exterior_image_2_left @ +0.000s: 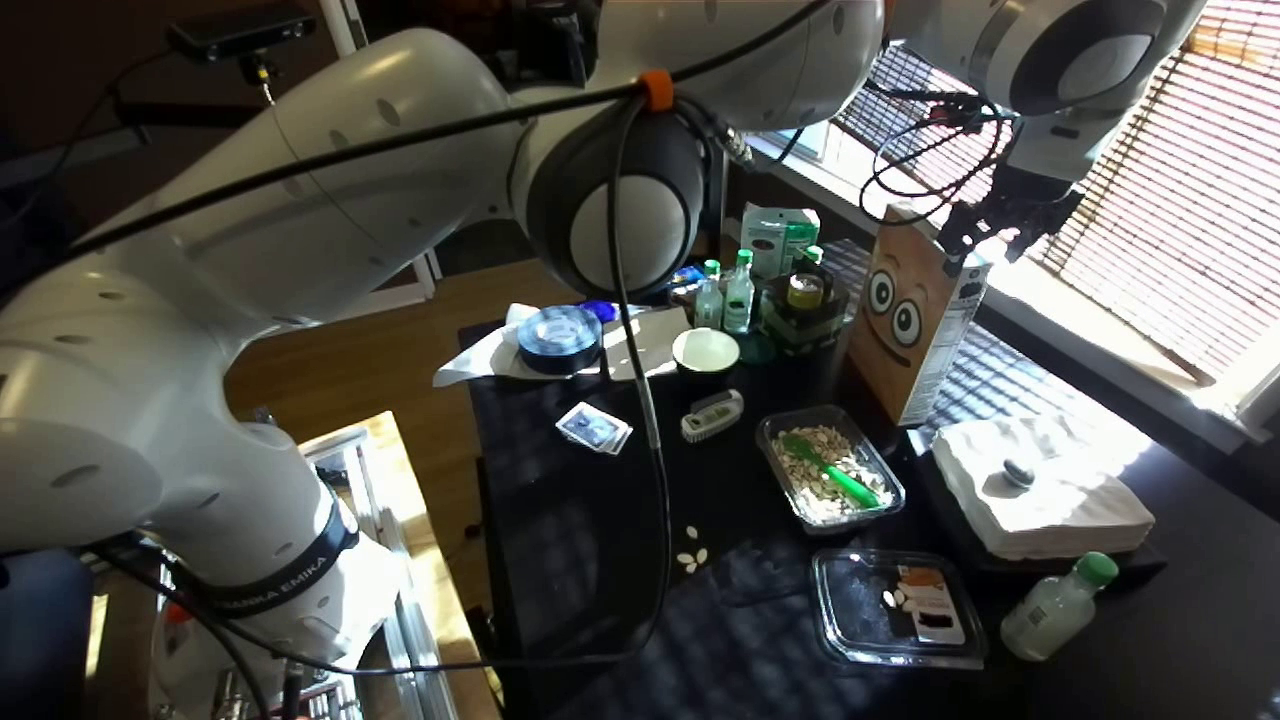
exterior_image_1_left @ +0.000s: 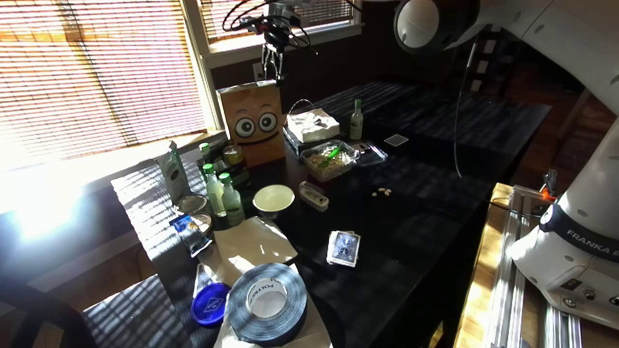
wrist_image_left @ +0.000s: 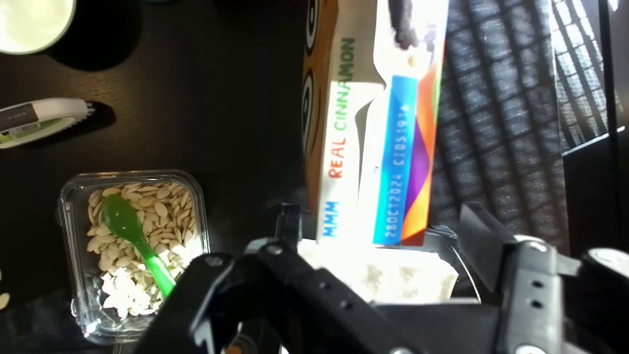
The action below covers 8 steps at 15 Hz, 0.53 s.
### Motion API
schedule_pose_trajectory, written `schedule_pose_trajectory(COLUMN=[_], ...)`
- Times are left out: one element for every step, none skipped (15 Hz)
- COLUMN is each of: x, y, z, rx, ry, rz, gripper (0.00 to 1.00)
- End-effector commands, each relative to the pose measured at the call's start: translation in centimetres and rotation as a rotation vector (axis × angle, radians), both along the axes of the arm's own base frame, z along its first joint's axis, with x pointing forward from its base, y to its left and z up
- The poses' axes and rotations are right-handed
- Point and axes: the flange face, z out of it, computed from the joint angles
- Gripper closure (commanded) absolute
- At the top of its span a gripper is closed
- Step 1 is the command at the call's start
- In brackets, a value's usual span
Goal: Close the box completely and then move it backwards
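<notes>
The gripper [wrist_image_left: 381,221], low in the wrist view, is spread wide and empty at the nearest end of the box [wrist_image_left: 376,123], which stands right of upper centre. The flaps [wrist_image_left: 339,196] lie folded over, but a gap seems to show between them: closing looks nearly done, the backward move left. The box is upright, long axis vertical, eyes [exterior_image_2_left: 906,323] facing lower left in an exterior view.

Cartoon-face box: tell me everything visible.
Orange-brown box, apparently cardboard: front with two round eyes and a smile, narrow pale side, top flaps lettered REAL CINNAMON. It stands upright on the dark table near the window. The flaps lie folded over; whether fully shut isn't clear. The open claw is at one end of its top; contact can't be told.
</notes>
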Motion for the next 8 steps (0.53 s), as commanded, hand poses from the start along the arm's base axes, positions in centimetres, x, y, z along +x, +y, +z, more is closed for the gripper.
schedule_pose_trajectory(x=[0.15, 0.13, 0.12, 0.09, 0.08, 0.06, 0.05, 0.04], y=[-0.11, -0.19, -0.27, -0.4, -0.5, -0.59, -0.68, -0.74], z=[-0.17, -0.22, -0.24, -0.24, -0.26, -0.28, -0.3, -0.31], rx=[0.012, 0.01, 0.009, 0.007, 0.006, 0.006, 0.005, 0.006], ry=[-0.015, -0.014, -0.013, -0.012, -0.013, -0.012, -0.012, -0.013], rz=[0.0, -0.001, -0.003, -0.004, -0.007, -0.007, -0.009, -0.01], gripper=[0.24, 0.23, 0.24, 0.23, 0.24, 0.23, 0.29, 0.47])
